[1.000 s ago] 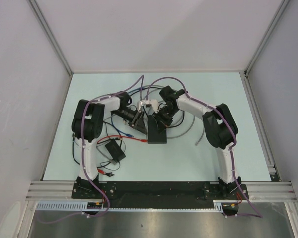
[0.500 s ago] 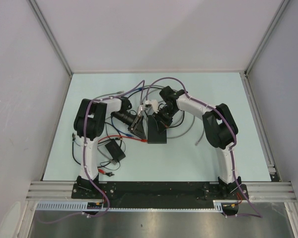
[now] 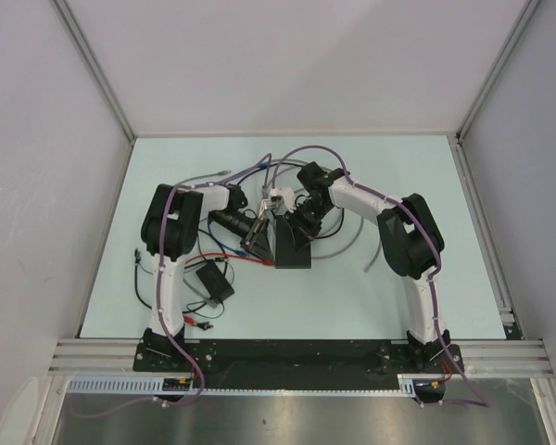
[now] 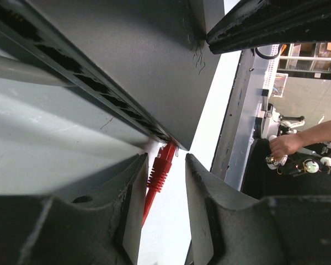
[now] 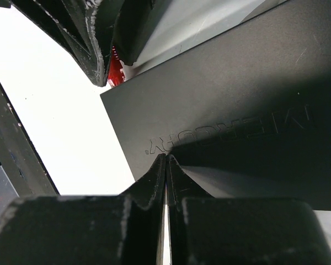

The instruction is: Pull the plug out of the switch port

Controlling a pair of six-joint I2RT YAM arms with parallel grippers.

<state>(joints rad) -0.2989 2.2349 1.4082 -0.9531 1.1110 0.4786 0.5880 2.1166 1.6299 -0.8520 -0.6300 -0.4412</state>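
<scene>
Plug (image 4: 160,167), red, in switch port (image 4: 152,131), between spread left fingers (image 4: 127,215); right fingers (image 5: 148,190) pressed together.

The left pincer (image 3: 259,238) has slid toward the desk's near edge along the switch's (image 3: 294,248) left side, now straddling the red plug (image 4: 161,168). Its purple cable (image 3: 246,170) loop sits lower.

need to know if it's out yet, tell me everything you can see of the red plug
The red plug has a ribbed rubbery-looking boot and a red cable trailing off. Its tip sits in the port row on the dark grey switch's edge. It lies between the left gripper's open fingers, not clamped.
</scene>
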